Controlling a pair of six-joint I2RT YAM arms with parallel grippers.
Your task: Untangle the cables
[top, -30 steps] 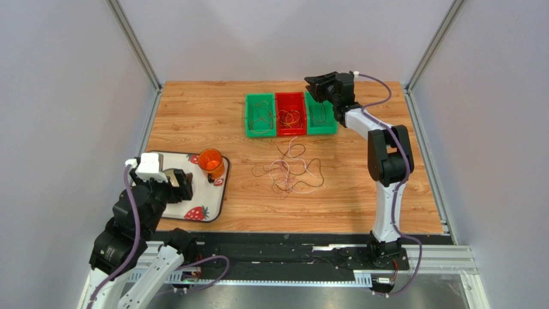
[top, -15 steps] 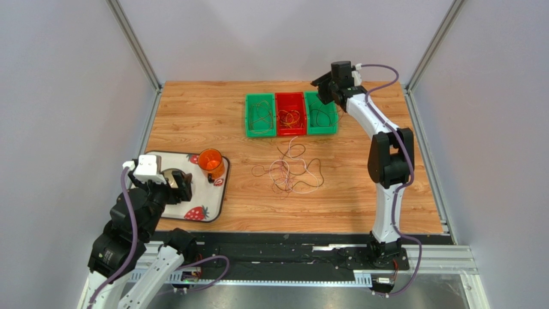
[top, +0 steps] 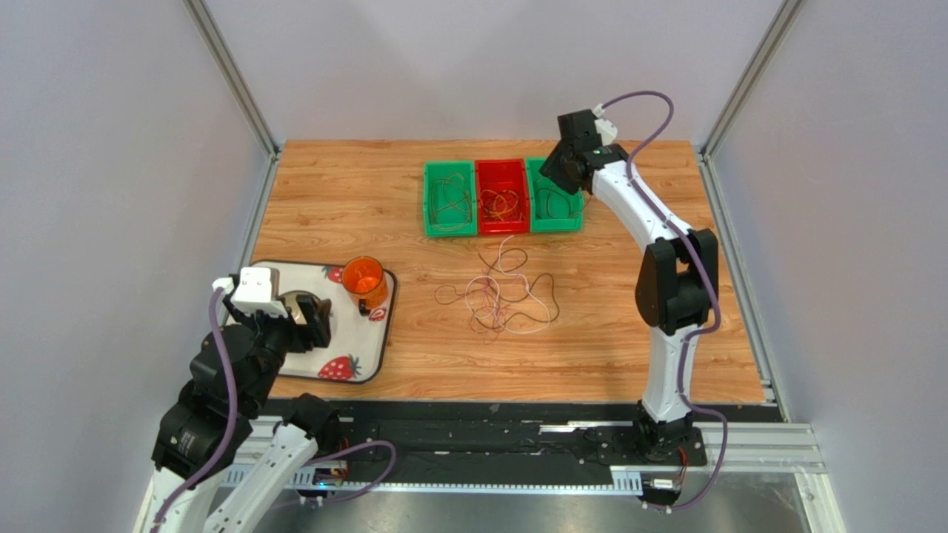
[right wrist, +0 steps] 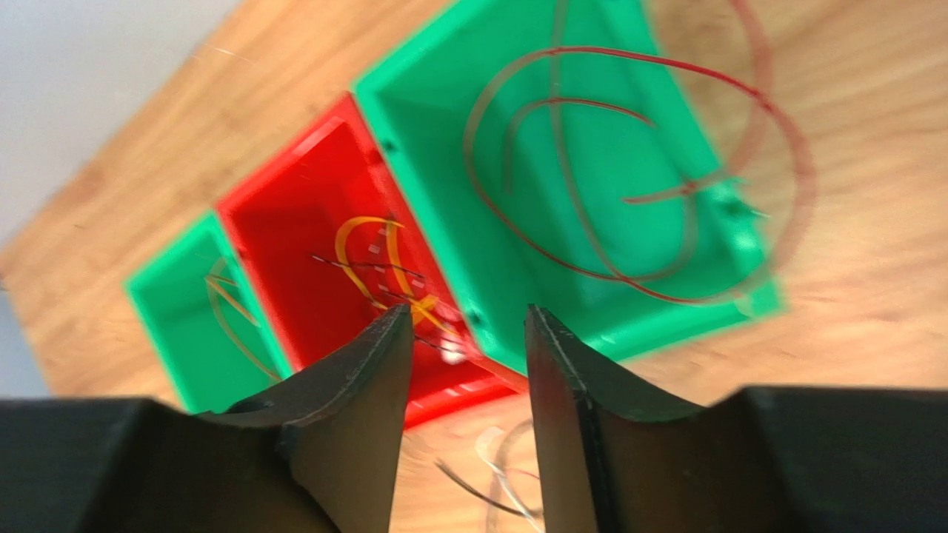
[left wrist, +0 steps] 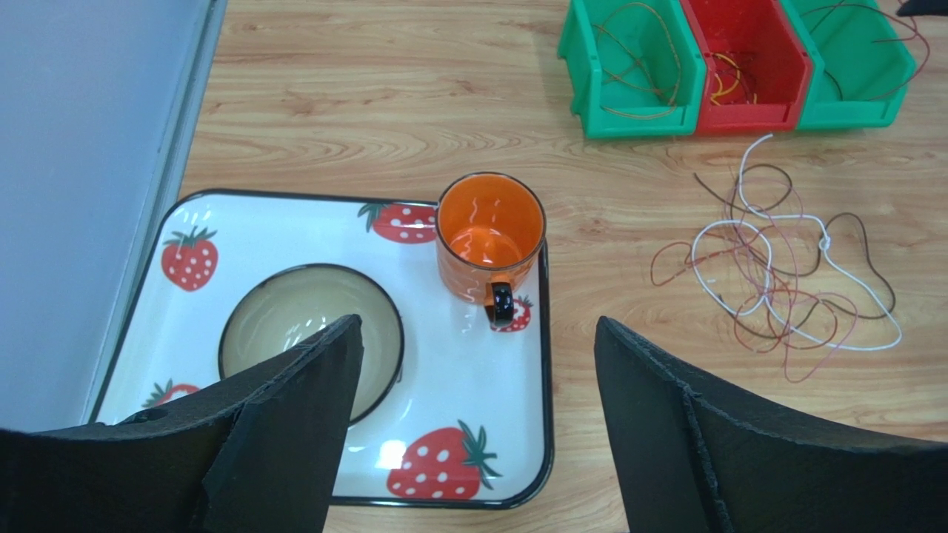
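Your right tool [right wrist: 465,322] is moving over the right green bin [top: 554,228] at the counter's far edge. Its jaws are narrowly parted and carrying nothing. A red cable [right wrist: 629,58] is lying looped in that bin, so that drop looks done. The tangle [top: 497,294] is still sitting mid-counter, just in front of the bins, so you are likely heading back for another strand. Your left tool [left wrist: 479,333] is hanging wide open over the tray [left wrist: 278,217] at the near left corner, unmoved.
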